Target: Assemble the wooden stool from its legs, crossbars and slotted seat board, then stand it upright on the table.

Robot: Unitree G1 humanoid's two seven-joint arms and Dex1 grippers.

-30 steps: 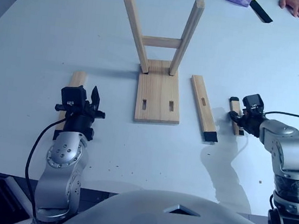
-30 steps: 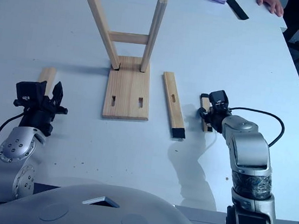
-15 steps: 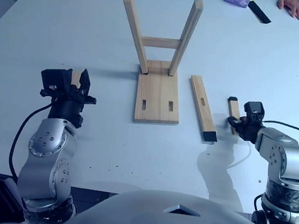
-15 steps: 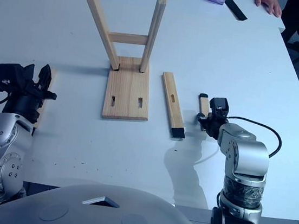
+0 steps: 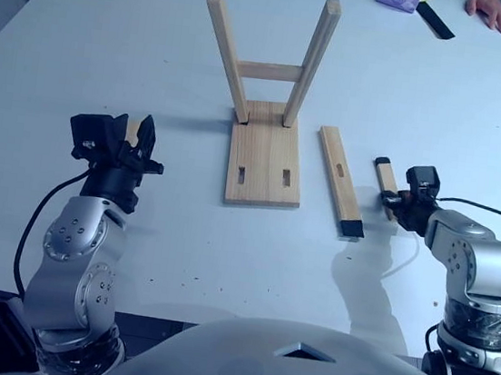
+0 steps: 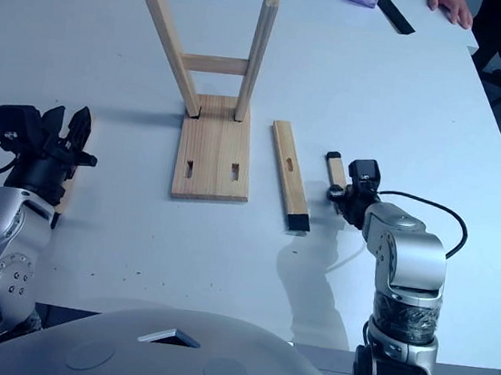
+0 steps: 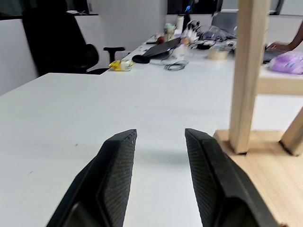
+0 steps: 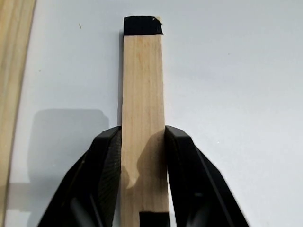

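Pale bare-looking wood, matt, straight-grained: seat board [image 5: 265, 166], the legs [image 5: 229, 52] and rung [image 5: 270, 70] standing in it, the loose leg [image 5: 340, 180] just right of it, the short crossbar [image 8: 143, 85] farther right. Matt black ends on both loose pieces. Smooth matt white table [image 5: 93, 58]. Finely stippled black plastic on the fingers [image 7: 118, 175] of the left gripper [image 7: 158, 135].

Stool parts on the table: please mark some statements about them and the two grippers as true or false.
1. The right gripper is shut on the short crossbar. True.
2. Four legs stand in the seat board. False: two legs stand in it, joined by an upper crossbar.
3. The left gripper is open and holds nothing. True.
4. The black-tipped leg stands upright. False: it lies flat on the table, right of the seat board.
5. Two slots in the seat board are empty. True.
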